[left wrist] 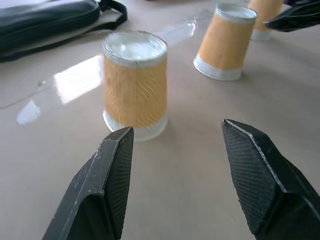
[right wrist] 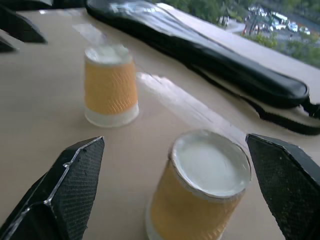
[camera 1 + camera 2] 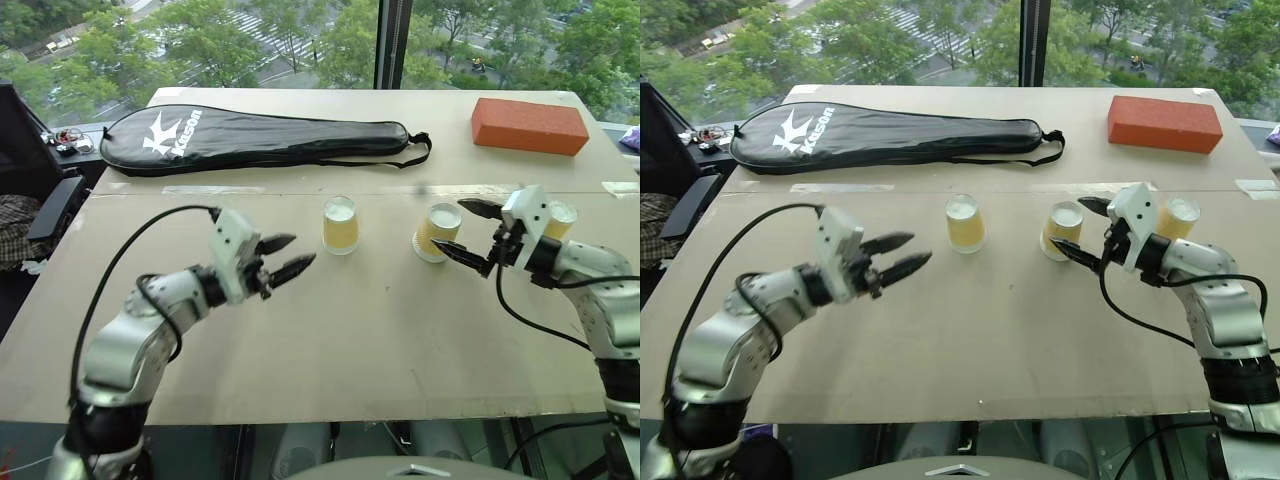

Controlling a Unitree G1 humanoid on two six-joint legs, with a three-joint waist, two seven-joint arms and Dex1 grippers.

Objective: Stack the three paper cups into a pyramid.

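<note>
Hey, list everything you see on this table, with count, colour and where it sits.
paper cups: three, yellow-orange, upside down in a row mid-table: left, middle, right behind the right arm
racket case: one, black with white logo, far left of table
brick-like block: one, orange-red, far right
table: one, beige
left end effector: black fingers, open, short of the left cup
right end effector: black fingers, open, short of the middle cup

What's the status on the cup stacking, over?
Left gripper open, short of the left cup. Right gripper open, short of the middle cup. Third cup behind the right wrist. All three upside down, unstacked. Nothing between them.
</note>
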